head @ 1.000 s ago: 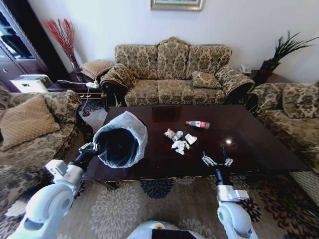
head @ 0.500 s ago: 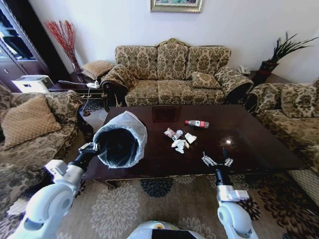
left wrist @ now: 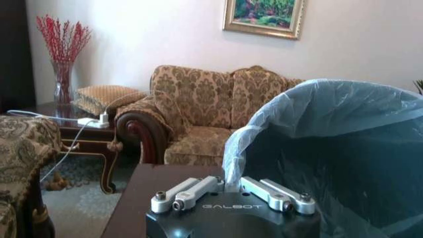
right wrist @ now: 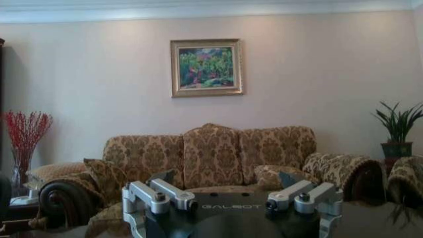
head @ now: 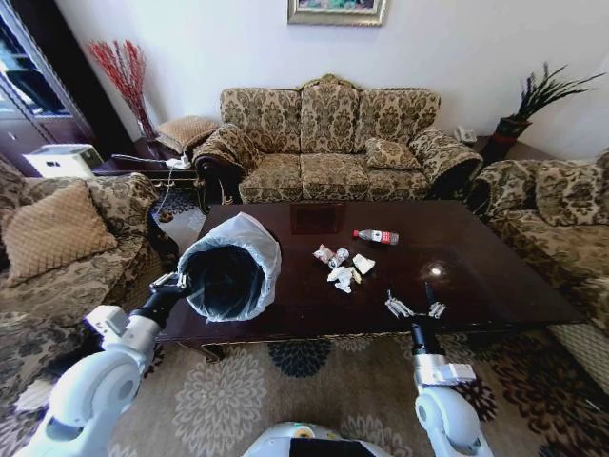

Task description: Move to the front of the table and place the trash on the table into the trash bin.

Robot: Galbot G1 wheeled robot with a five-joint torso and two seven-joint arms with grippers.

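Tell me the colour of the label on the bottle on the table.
Red, on the small clear bottle; it shows best in the head view.

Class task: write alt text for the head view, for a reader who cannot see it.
The left gripper holds a tilted trash bin at the table edge; the open right gripper hovers near paper scraps and a bottle. A sofa stands behind.
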